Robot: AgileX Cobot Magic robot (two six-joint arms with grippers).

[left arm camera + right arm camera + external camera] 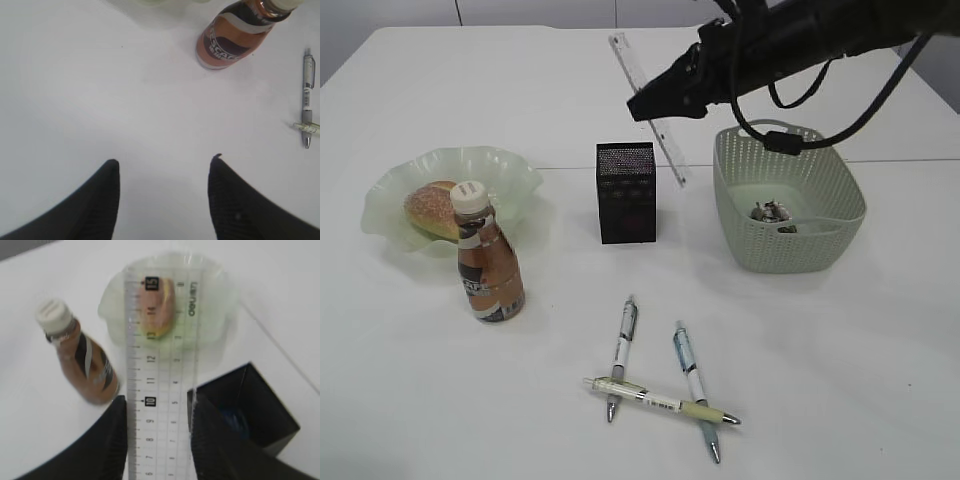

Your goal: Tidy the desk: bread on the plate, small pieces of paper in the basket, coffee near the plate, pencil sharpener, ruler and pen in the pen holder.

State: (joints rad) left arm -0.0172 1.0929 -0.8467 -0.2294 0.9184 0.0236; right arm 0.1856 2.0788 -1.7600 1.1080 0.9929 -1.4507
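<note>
While the right gripper (157,437) pinches the clear ruler (650,108) above the black pen holder (626,192), the bread (432,209) sits on the plate (510,170). Paper bits (773,212) lie in the basket (788,245). The left gripper (164,197) is spread wide, holding nothing.

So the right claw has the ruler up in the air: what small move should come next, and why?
Probably shift the right claw a little toward the pen holder so the ruler's lower end sits over its open top, then lower it. The clear ruler is clamped between the fingers, hanging tilted beside the black mesh holder, not yet inside it. The left claw is open over bare table.
</note>
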